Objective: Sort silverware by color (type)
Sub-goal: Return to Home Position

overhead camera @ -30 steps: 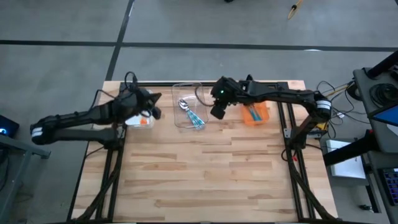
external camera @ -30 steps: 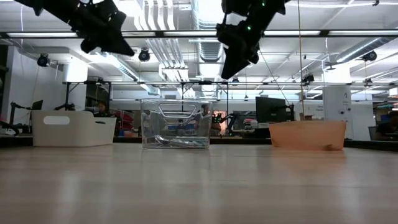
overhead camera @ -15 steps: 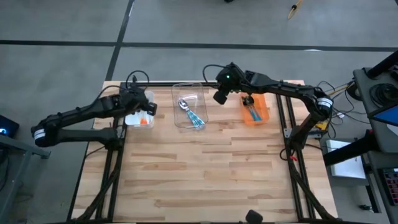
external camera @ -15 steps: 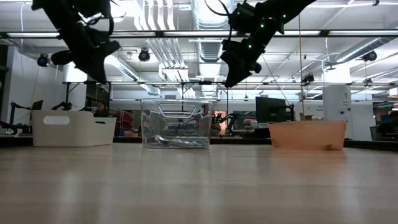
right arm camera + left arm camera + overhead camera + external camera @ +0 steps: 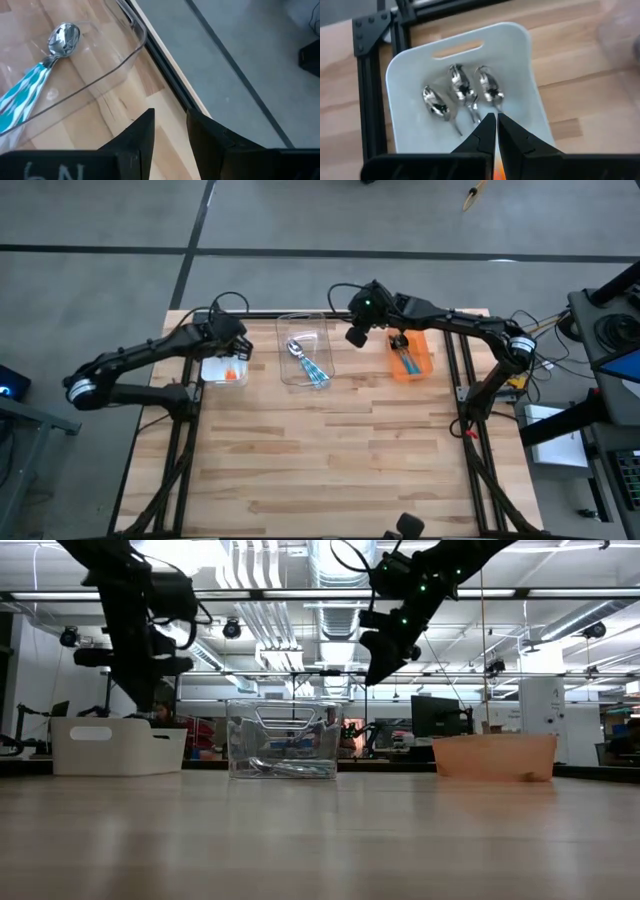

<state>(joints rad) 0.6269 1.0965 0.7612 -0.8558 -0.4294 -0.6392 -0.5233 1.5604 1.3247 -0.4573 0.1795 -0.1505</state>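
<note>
The left gripper (image 5: pixel 496 131), fingers together, should be lifted clear of the 11 o'clock white bin (image 5: pixel 520 65). The right gripper (image 5: pixel 170 127), fingers apart and empty, should likewise be withdrawn.

The handles of three silver-bowled spoons (image 5: pixel 462 92) in the white plastic bin (image 5: pixel 520 65) vanish behind the left claw (image 5: pixel 496 117). The teal-patterned spoon (image 5: pixel 29 86) runs off the right wrist picture's edge. From the level of the desk (image 5: pixel 320 840), the orange rectangular bin (image 5: pixel 495 755) hides its contents.
</note>
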